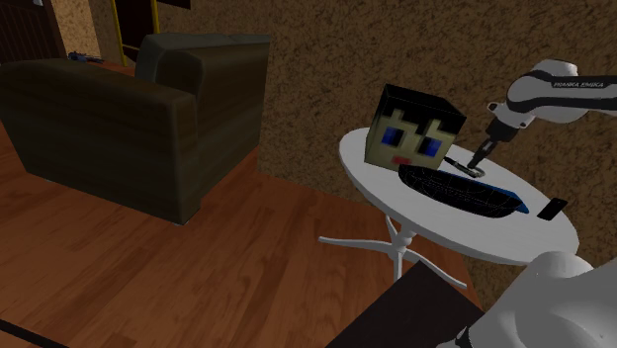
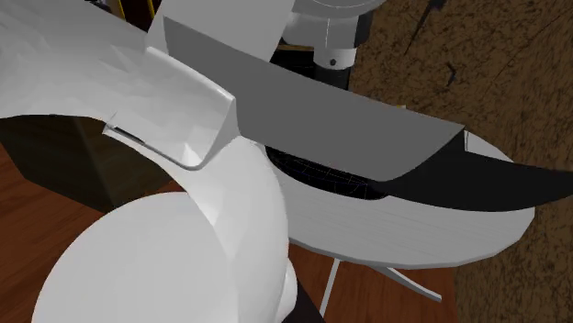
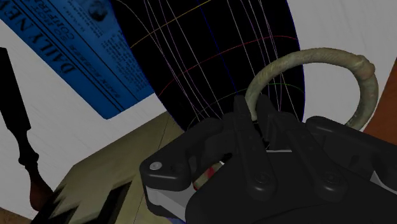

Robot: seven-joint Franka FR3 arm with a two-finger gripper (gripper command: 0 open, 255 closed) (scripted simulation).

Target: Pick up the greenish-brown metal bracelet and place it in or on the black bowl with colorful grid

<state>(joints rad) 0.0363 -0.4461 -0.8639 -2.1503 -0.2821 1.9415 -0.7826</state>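
Well away from the hand: a dark brown armchair [image 1: 119, 119] on the wood floor, far past the table's edge and of no concern to the task.
Block head: a cube with a pixel face [image 1: 415, 129] stands on the round white table [image 1: 494, 242], near the hand, close against the bowl's side.
Bowl: black with thin coloured grid lines [image 3: 210, 57]; it lies directly below and ahead of the fingertips.
Hand: the black gripper [image 3: 254, 124] is clenched on the bracelet and hangs just over the bowl.
Bracelet: a greenish-brown ring [image 3: 299, 58], off the table and pinched at one spot of its band. The rest of the loop stands out past the fingertips, above the bowl's hollow.
Handling: it looks stiff, light and thin, with a smooth rounded band, so I judge it may swivel or slip in a narrow pinch. The best hold is squarely across the band, away from the thicker knot on the loop's far side.
Newspaper: a blue sheet [image 3: 76, 57] under the bowl, spreading out beyond the hand.
Dark tool: a slim black thing [image 3: 16, 108] on the table past the newspaper, well apart from the hand; what it is I cannot tell.
Next: probably a short descent, then letting go.
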